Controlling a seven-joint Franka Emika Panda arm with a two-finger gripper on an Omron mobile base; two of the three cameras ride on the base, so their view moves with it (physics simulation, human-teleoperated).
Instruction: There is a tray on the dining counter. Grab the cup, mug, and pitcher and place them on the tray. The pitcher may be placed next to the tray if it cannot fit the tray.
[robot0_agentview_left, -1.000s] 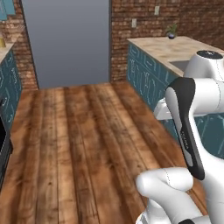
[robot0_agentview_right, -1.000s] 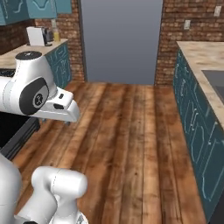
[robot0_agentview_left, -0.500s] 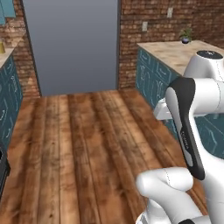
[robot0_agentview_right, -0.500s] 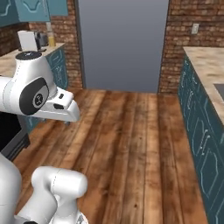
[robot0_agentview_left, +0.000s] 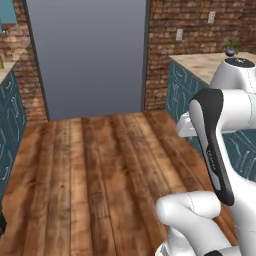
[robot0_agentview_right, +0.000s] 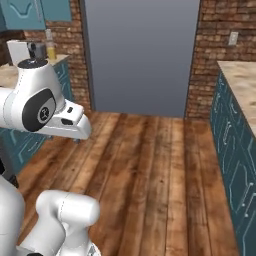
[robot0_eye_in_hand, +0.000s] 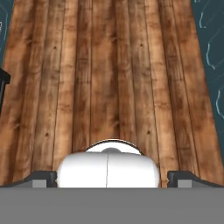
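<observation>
1. Since the earlier frames the whole picture has shifted: the base has driven or turned, so the grey door now sits more centred and larger in both base views, and the cabinets at the sides have slid outward. The arm keeps the same folded pose against the base.
2. The pincer (robot0_eye_in_hand: 112, 177) points down at the wooden plank floor (robot0_eye_in_hand: 109, 74); its two dark fingertips (robot0_eye_in_hand: 43, 177) stand at the far edges of the hand view, spread wide, with nothing between them.
3. The grey door (robot0_agentview_left: 87, 57) stands straight ahead in a red brick wall (robot0_agentview_left: 197, 30).
4. In the left base view a beige tabletop (robot0_agentview_left: 207, 64) on teal cabinets (robot0_agentview_left: 181, 90) lies to the right, with a small potted plant (robot0_agentview_left: 230, 47) on it.
5. In the right base view a tabletop at the left carries a white appliance (robot0_agentview_right: 17, 51) and a bottle (robot0_agentview_right: 50, 47).
6. Tray, cup, mug and pitcher: I cannot tell where they are from these frames.
</observation>
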